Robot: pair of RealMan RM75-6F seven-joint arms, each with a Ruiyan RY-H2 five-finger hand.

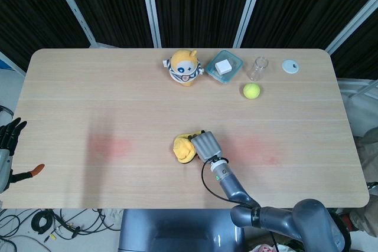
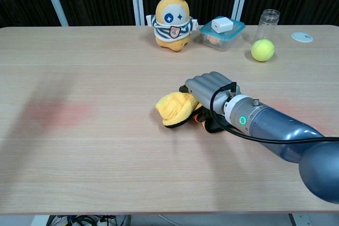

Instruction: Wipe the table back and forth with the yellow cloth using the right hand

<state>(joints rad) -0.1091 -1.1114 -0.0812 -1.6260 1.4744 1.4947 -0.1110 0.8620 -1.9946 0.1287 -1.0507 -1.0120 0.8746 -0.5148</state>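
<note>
A crumpled yellow cloth (image 1: 183, 148) (image 2: 175, 107) lies on the wooden table (image 1: 118, 104) near its middle front. My right hand (image 1: 206, 145) (image 2: 209, 89) rests palm down on the cloth's right part, fingers curled over it and gripping it against the tabletop. Part of the cloth is hidden under the hand. My left hand (image 1: 9, 146) hangs off the table's left edge in the head view, fingers spread, holding nothing; the chest view does not show it.
Along the far edge stand a yellow plush toy (image 1: 185, 67) (image 2: 172, 25), a lidded teal container (image 1: 224, 66) (image 2: 222, 32), a clear jar (image 1: 257, 68) (image 2: 269, 20), a tennis ball (image 1: 251, 91) (image 2: 262, 50) and a white disc (image 1: 290, 66) (image 2: 302, 37).
</note>
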